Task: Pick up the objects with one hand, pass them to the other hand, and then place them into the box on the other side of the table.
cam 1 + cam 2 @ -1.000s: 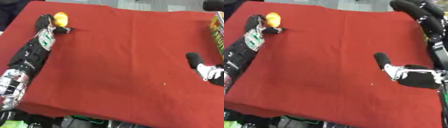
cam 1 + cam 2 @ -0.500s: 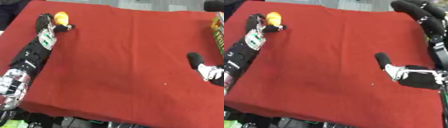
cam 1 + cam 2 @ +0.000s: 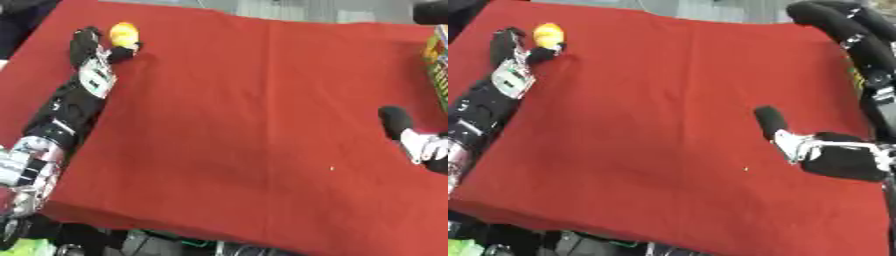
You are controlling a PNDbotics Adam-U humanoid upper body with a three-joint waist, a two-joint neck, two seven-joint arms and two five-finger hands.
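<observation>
The left arm is stretching up along the left edge of the red table (image 3: 254, 100), reaching toward the far left corner. The left hand (image 3: 94, 44) is lying there with its fingers bent and the thumb sticking out to the right. A yellow-orange object (image 3: 123, 33), small and rounded, is sitting just beside those fingers, right above the thumb and touching or nearly touching it; the hand is starting to curl round it, so its fingers are bent beside the object and closing on it. The object is lying on the cloth near the far left corner.

The middle of the table is showing only the red cloth with a crease running down it and a tiny pale speck (image 3: 332, 168) toward the near right.

Toward the right edge, the right hand (image 3: 773, 124) is hovering well above the cloth, one dark finger pointing up and left; whether its other fingers are spread or curled, I cannot tell. At the far right corner, a box (image 3: 437, 65) with colourful sides is peeking in at the edge.
</observation>
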